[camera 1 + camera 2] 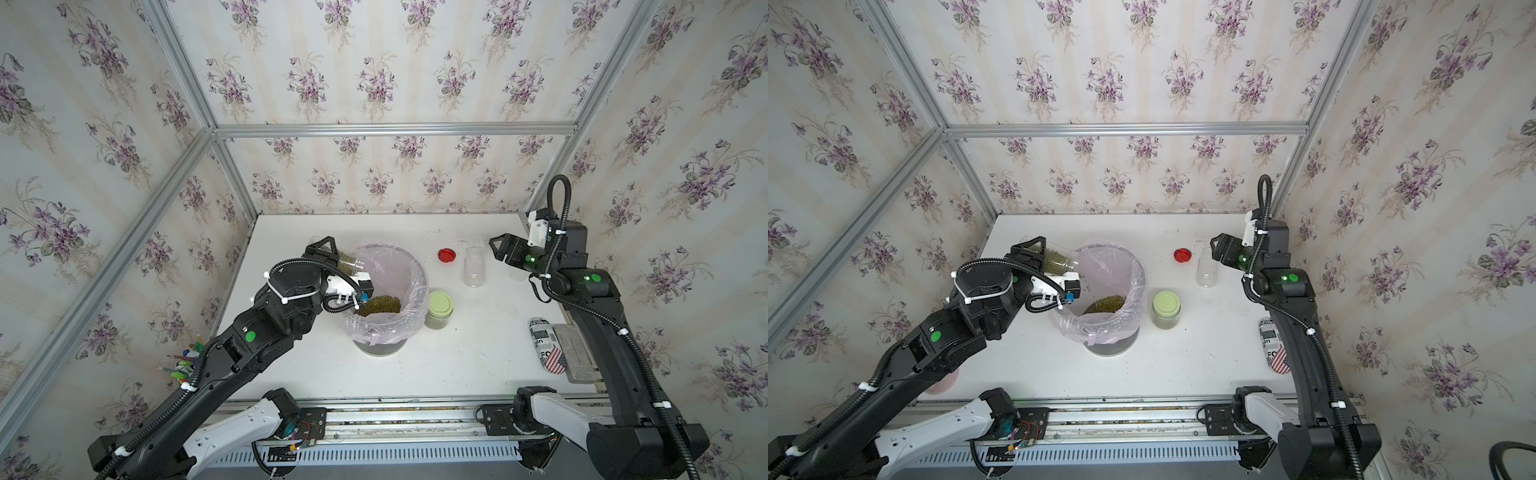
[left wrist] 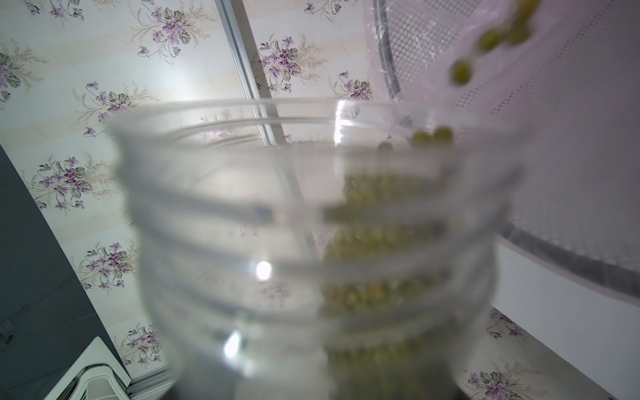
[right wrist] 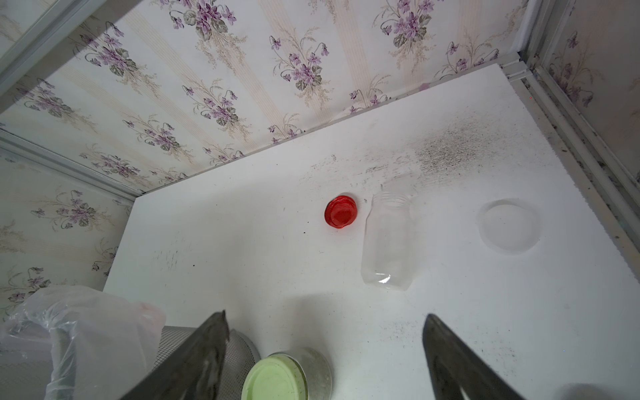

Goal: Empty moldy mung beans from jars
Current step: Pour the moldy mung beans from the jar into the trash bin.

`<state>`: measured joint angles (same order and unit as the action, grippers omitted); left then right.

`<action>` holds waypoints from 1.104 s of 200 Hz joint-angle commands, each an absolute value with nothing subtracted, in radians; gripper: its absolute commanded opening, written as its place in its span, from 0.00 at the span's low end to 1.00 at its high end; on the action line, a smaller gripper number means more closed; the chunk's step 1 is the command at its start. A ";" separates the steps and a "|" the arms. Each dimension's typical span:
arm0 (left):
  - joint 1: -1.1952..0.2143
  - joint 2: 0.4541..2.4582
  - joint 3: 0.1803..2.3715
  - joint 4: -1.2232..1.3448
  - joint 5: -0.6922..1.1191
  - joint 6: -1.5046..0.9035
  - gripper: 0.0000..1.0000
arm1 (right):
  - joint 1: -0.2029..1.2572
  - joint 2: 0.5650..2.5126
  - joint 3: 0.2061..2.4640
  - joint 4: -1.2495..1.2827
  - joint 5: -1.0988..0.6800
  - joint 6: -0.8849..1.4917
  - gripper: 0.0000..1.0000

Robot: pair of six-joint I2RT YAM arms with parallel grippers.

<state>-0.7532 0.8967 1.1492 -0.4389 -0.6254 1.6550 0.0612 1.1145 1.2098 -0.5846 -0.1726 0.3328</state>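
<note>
My left gripper [image 1: 328, 249] is shut on a clear jar [image 1: 349, 259], which lies tilted with its mouth over the rim of the bin [image 1: 419, 270]. In the left wrist view the jar [image 2: 242, 242] fills the frame, with mung beans [image 2: 381, 242] along one side and a few beans [image 2: 462, 72] falling against the pink bag. A heap of mung beans [image 1: 380, 305] lies inside the bin. A closed jar with a pale green lid [image 1: 439, 309] stands right of the bin. An empty open jar [image 1: 474, 266] lies on its side by a red lid [image 1: 447, 254]. My right gripper [image 1: 496, 247] hangs open and empty just right of the empty jar.
A flag-printed pouch [image 1: 548, 345] and a grey block [image 1: 575, 353] lie at the table's right edge under the right arm. Coloured pens [image 1: 185, 361] stick up off the left edge. Dark dust [image 3: 450, 152] marks the far right corner, near a pale round shape [image 3: 509, 227].
</note>
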 commanded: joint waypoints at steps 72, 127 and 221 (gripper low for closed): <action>-0.767 0.919 1.164 -0.413 -0.638 1.701 0.50 | 0.063 1.109 1.215 -0.566 -0.166 0.327 0.85; -0.772 0.924 1.165 -0.413 -0.650 1.717 0.50 | 0.063 1.108 1.210 -0.565 -0.166 0.327 0.85; -0.782 0.928 1.171 -0.413 -0.666 1.737 0.49 | 0.063 1.101 1.206 -0.561 -0.164 0.327 0.85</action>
<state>-0.7803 0.9291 1.1603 -0.4419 -0.6575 1.6981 0.0612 1.1069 1.2076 -0.5774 -0.1715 0.3328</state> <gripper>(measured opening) 0.627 0.855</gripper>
